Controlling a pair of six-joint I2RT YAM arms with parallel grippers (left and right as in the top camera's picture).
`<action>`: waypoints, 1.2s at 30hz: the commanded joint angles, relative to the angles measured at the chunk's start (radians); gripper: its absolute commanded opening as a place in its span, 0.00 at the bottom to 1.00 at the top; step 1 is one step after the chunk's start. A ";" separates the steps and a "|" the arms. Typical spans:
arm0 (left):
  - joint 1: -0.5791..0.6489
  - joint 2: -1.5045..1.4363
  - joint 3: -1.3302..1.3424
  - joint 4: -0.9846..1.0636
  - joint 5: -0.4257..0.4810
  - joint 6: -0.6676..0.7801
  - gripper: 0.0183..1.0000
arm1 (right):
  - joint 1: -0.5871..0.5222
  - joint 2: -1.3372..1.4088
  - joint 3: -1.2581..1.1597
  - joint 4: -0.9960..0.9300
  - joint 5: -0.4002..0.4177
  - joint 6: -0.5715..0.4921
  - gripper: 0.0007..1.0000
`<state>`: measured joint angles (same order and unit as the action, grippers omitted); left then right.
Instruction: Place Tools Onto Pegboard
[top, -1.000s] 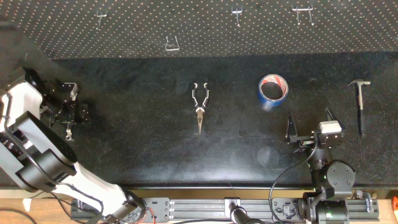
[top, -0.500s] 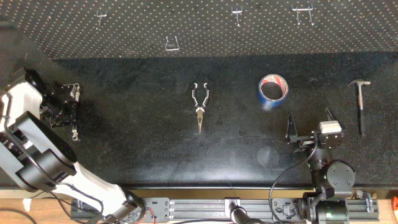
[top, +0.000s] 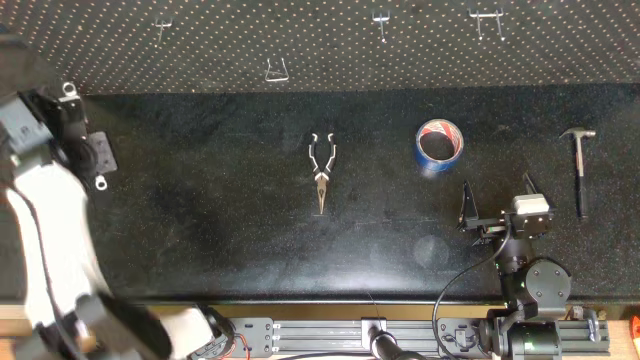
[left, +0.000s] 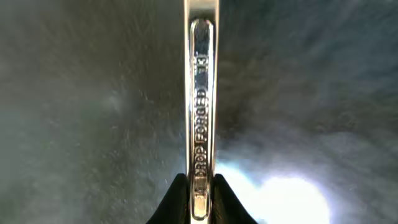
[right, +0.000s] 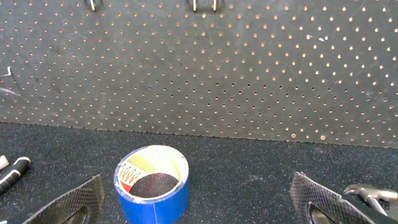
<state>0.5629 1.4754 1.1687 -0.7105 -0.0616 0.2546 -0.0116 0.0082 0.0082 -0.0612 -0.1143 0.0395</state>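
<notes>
Looks like a workshop bench here: a dark pegboard (top: 320, 40) with metal hooks (top: 277, 70) along the far side, and pliers (top: 321, 170), a hammer (top: 579, 170) and a tape roll (top: 439, 143) on the black worktop (top: 230, 210).

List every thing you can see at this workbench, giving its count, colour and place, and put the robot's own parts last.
pegboard: one, dark with pale holes, along the far edge of the table
hooks: four, silver metal, spread across the pegboard, all bare
mat: one, black, covering the table
pliers: one, silvery, middle of the mat, tip toward the arms
tape roll: one, blue, right of the pliers
hammer: one, dark handle and silver head, right end of the mat, head toward the pegboard
wrench: one, chrome, held at the mat's left end
left gripper: one, black, shut on the wrench
right gripper: one, black, open, near the tape roll
</notes>
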 joint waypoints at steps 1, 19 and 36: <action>-0.168 -0.354 -0.336 0.235 -0.079 -0.088 0.01 | 0.006 -0.007 -0.004 -0.003 0.001 -0.014 0.98; -0.441 -0.287 -0.253 0.408 -0.053 -0.195 0.01 | 0.006 -0.007 -0.004 -0.003 0.001 -0.014 0.98; -0.439 -0.240 -0.253 0.411 0.010 -0.195 0.01 | 0.006 -0.007 -0.004 -0.003 0.001 -0.014 0.98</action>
<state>0.1226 1.2297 0.8761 -0.3199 -0.0586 0.0731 -0.0116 0.0082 0.0082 -0.0608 -0.1143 0.0395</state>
